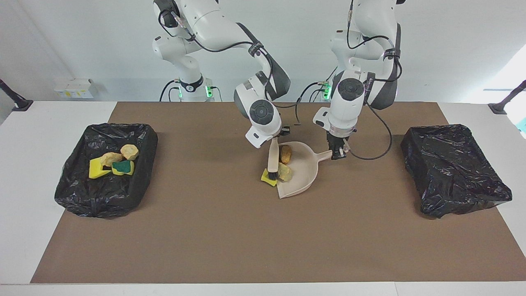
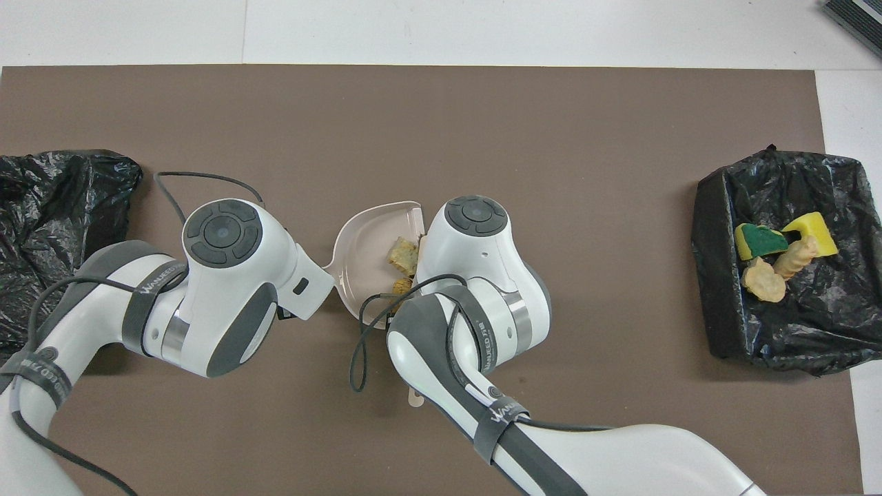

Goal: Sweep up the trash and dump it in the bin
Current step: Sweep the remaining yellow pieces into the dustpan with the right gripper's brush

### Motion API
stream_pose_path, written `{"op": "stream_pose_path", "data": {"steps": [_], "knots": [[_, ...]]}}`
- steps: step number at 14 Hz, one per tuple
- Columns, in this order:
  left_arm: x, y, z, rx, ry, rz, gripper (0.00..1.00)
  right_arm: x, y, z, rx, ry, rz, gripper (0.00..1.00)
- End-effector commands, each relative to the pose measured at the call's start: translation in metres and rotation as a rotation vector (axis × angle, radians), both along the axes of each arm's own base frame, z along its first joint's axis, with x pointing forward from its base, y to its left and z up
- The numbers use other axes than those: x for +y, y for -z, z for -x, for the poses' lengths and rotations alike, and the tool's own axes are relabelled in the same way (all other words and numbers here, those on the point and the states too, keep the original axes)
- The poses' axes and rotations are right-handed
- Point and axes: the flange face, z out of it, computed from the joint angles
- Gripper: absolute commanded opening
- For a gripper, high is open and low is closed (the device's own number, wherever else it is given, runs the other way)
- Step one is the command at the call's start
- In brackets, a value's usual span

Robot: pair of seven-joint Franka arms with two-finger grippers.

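I count four scraps (image 1: 111, 163) already in the bin (image 1: 74, 187) at the right arm's end — three remain at the dustpan (image 1: 302, 181). My right gripper (image 1: 274, 139), clamped on the brush (image 1: 272, 164), has its bristles on the yellow sponge bit (image 1: 266, 177) at the pan's lip; a foam lump (image 1: 285, 172) and brown chunk (image 1: 286, 153) sit inside. The left gripper (image 1: 337, 153) is closed on the pan's handle — dumping is left.

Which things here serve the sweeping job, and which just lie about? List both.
In the job: yellow sponge bit, pale foam lump, brown chunk, dustpan, brush, bin with four scraps, left hand, right hand.
Lying about: second black-lined bin, white box.
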Motion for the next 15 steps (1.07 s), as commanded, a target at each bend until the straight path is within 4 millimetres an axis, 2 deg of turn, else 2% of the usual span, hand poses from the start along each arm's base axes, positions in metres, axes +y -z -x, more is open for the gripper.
{"op": "stream_pose_path", "data": {"steps": [1,4,6,10,15], "knots": [[0.003,-0.002,0.007,-0.022,-0.016,-0.001,0.00,0.003,-0.016,-0.010,0.004,0.028,-0.040,0.00],[0.002,-0.002,0.007,-0.023,-0.016,0.000,0.00,-0.021,-0.042,-0.027,0.056,0.002,-0.014,0.00],[0.002,-0.002,0.007,-0.023,-0.016,0.000,0.00,-0.046,-0.051,-0.044,0.043,-0.007,0.030,0.00],[0.002,-0.002,0.007,-0.024,-0.016,0.001,0.00,-0.085,-0.035,-0.059,-0.005,-0.133,0.109,0.00],[0.003,-0.002,0.008,-0.023,-0.016,0.000,0.00,-0.067,0.008,-0.063,-0.058,-0.160,0.107,0.00]]}}
